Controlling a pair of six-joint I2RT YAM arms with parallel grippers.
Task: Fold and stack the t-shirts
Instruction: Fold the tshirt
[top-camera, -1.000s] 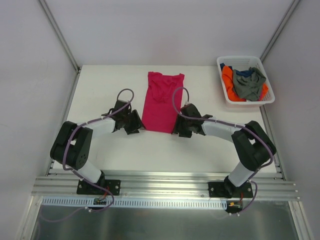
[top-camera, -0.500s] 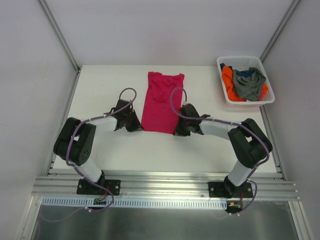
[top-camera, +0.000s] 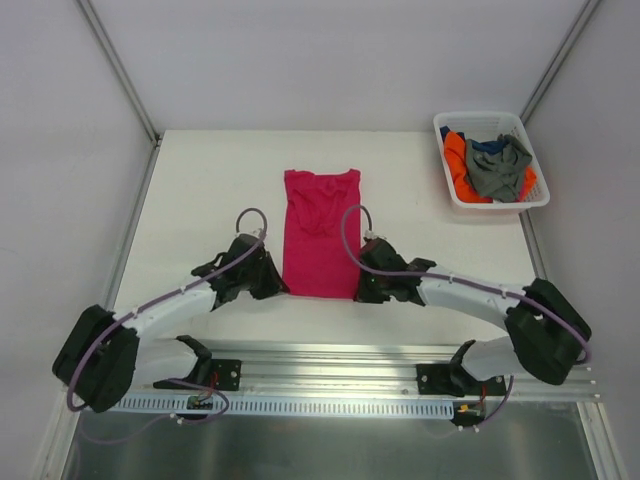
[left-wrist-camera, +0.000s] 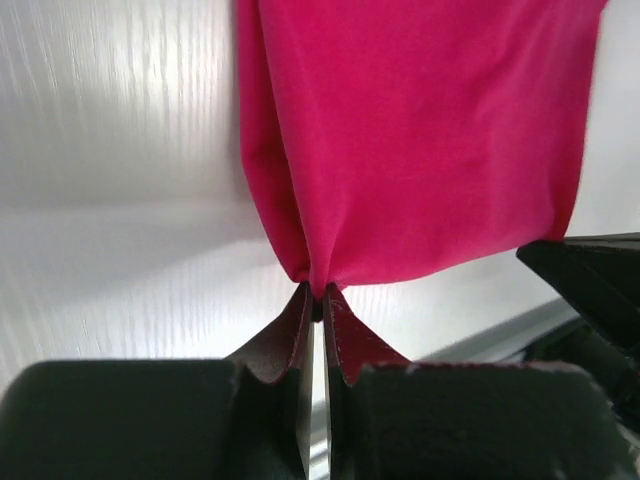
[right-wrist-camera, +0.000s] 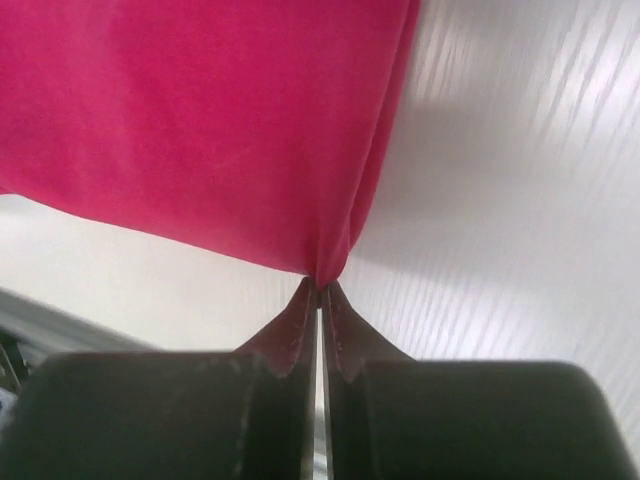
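1. T-shirt in pink (top-camera: 320, 230) lies lengthwise on the table (top-camera: 200, 180), at the centre of the top view.
2. Left gripper (left-wrist-camera: 317, 300) is clamped on its lower left corner, and right gripper (right-wrist-camera: 319, 290) is clamped on its lower right corner.
3. Grey t-shirt (top-camera: 500, 170), orange t-shirt (top-camera: 456, 158) and dark blue t-shirt (top-camera: 487, 146) sit heaped in the white basket (top-camera: 480, 117), upper right.

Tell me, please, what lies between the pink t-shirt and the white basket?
Only bare white table lies there. The top external view shows nothing on the stretch between the pink t-shirt and the white basket.
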